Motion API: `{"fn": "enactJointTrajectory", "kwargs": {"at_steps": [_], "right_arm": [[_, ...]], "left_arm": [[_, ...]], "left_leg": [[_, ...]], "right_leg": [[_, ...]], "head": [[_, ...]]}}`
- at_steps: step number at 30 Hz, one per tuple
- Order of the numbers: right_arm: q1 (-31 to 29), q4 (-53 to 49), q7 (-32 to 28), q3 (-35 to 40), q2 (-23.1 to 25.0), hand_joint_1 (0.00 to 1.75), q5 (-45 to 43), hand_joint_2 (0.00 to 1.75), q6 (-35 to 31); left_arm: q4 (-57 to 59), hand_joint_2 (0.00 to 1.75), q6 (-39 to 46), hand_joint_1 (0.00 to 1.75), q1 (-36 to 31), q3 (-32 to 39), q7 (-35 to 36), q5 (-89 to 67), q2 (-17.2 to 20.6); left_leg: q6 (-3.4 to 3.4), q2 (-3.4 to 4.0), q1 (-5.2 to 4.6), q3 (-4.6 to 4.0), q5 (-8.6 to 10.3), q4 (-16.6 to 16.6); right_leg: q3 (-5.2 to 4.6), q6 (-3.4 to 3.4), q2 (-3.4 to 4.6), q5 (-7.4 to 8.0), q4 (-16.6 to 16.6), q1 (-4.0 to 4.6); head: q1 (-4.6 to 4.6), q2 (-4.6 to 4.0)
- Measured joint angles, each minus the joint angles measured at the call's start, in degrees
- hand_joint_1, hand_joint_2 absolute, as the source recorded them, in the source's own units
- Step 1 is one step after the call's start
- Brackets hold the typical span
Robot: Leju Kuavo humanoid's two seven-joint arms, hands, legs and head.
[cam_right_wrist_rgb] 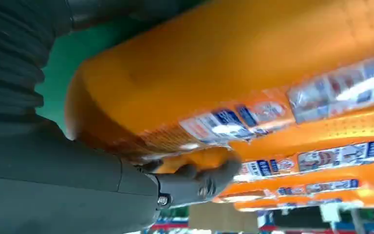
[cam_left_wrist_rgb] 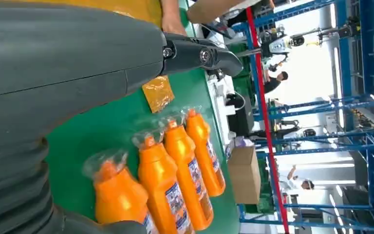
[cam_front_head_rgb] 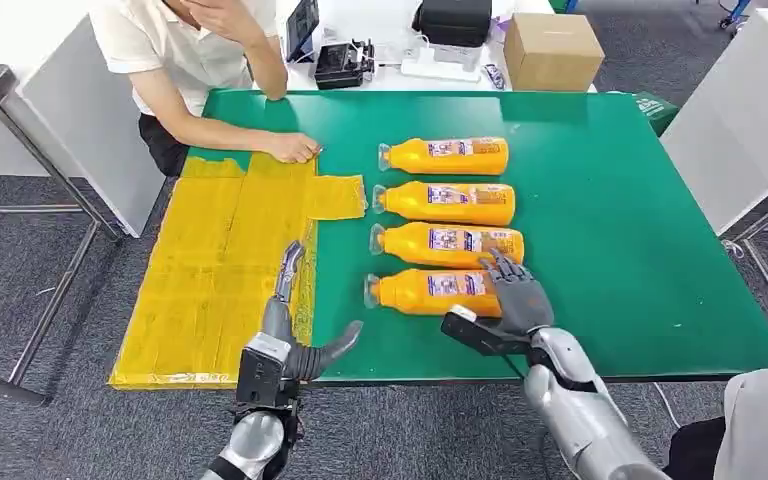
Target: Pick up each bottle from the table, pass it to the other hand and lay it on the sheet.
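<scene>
From the head view: nearest orange plastic bottle [cam_front_head_rgb: 430, 292], lying on the green table mat [cam_front_head_rgb: 620, 230], is being clasped by the right hand [cam_front_head_rgb: 516, 297]; left hand [cam_front_head_rgb: 295, 320] is being held spread, empty, beside the yellow sheet [cam_front_head_rgb: 210, 270]. Right wrist view: fingers [cam_right_wrist_rgb: 195, 180] are being curled around the base; lifting is judged next, then transfer.

A factory-floor test area or robotics lab. Beyond the left hand [cam_left_wrist_rgb: 78, 73], the left wrist view shows blue steel racking [cam_left_wrist_rgb: 321, 146] in a bright hall. Ahead of both hands, a green-matted tabletop [cam_front_head_rgb: 610, 220] meets a white desk [cam_front_head_rgb: 400, 70] holding a cardboard box [cam_front_head_rgb: 552, 50] and electronics [cam_front_head_rgb: 345, 62].
</scene>
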Motion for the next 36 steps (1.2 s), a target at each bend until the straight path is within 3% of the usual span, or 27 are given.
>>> {"fn": "enactJointTrajectory", "kwargs": {"at_steps": [16, 26, 31, 36], "right_arm": [[-1.2, 2.1, -0.1, 0.9, -0.1, 1.75, -3.3, 1.75, 1.5], [-0.4, 1.8, -6.9, 0.5, 1.3, 1.75, -11.3, 1.75, 1.4], [4.6, -4.9, -9.8, -0.6, 6.6, 1.75, -19.0, 1.75, 0.8], [10.2, -15.4, -11.8, -0.6, 9.4, 1.75, -25.1, 1.75, 0.4]], "left_arm": [[0.0, 1.75, 0.0, 0.00, -0.1, -0.2, 0.0, 0.0, 0.0], [-0.3, 1.75, 0.4, 0.00, 0.4, 0.4, 0.2, 4.0, 0.0], [-6.1, 1.75, -1.0, 0.00, 6.4, 4.9, 1.6, 11.5, 0.4], [-10.0, 1.75, -8.1, 0.00, 10.7, 7.9, 7.1, 20.7, 0.7]], "left_leg": [[0.01, -0.02, 0.01, 0.57, -0.02, 0.0], [0.01, 0.04, 0.03, 0.65, -0.03, 0.0], [-0.08, 0.21, 0.07, 0.59, -0.07, 0.0], [-0.10, -0.09, 0.07, 0.26, -0.05, -0.1]], "right_leg": [[0.58, -0.01, -0.01, -0.01, 0.0, 0.01], [0.72, -0.03, 0.05, 0.01, 0.0, 0.04], [0.50, -0.06, 0.22, -0.01, 0.0, 0.08], [0.29, -0.09, -0.01, -0.11, 0.0, 0.06]], "head": [[-0.02, 0.00], [0.02, 0.00], [-0.04, 0.00], [-0.04, 0.00]]}}
